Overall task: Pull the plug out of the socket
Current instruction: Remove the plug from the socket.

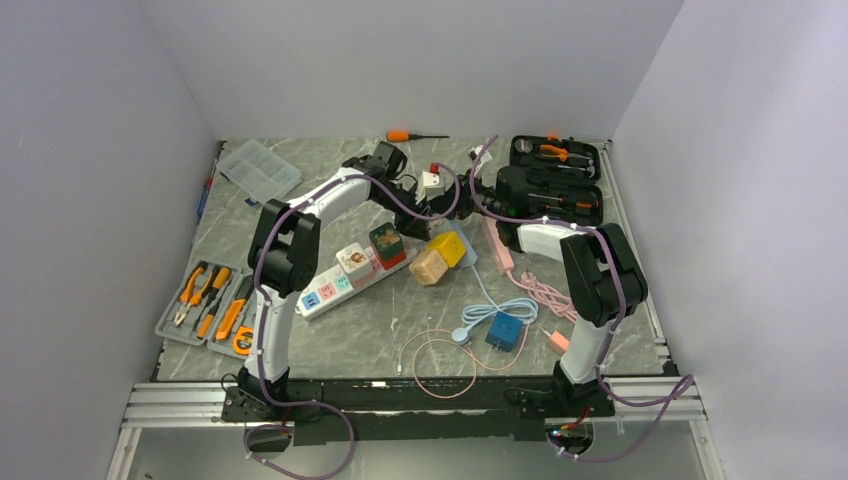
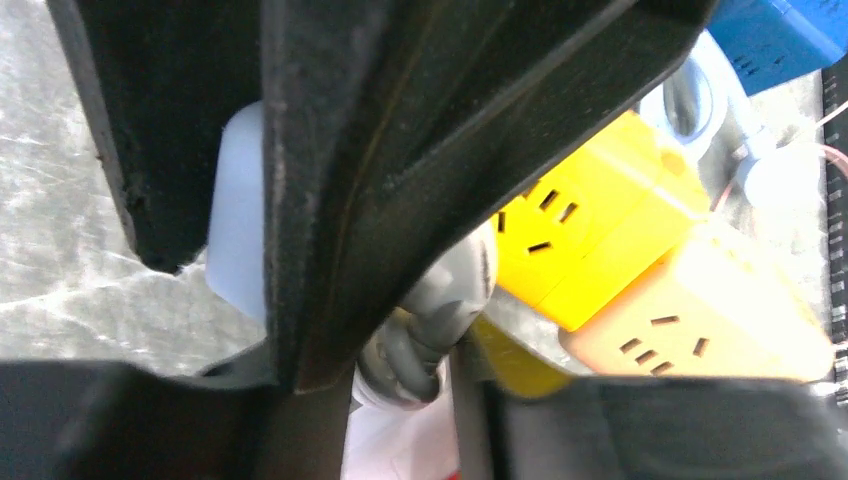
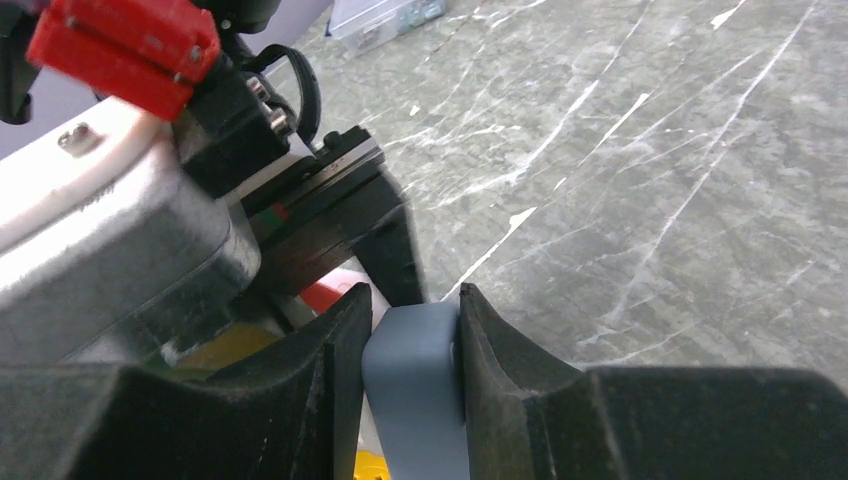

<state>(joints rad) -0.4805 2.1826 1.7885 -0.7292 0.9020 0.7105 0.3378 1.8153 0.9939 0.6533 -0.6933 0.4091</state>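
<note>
A light blue power strip is at the back middle of the table, between both arms. My left gripper (image 1: 418, 196) is shut on a grey plug (image 2: 440, 300) with a ribbed cable neck; the light blue strip shows behind its fingers. In the left wrist view, that gripper (image 2: 440, 345) closes around the plug. My right gripper (image 1: 470, 190) is shut on the end of the light blue power strip, with its fingertips (image 3: 415, 300) pressed on both sides. In the top view the plug is hidden by the grippers.
Yellow cube socket (image 1: 448, 247) and peach cube socket (image 1: 428, 266) lie just in front. A white power strip (image 1: 340, 280), blue adapter (image 1: 505, 330), pink strip (image 1: 500, 245), black tool case (image 1: 555, 175), plier tray (image 1: 205, 305) and clear box (image 1: 258, 168) surround them.
</note>
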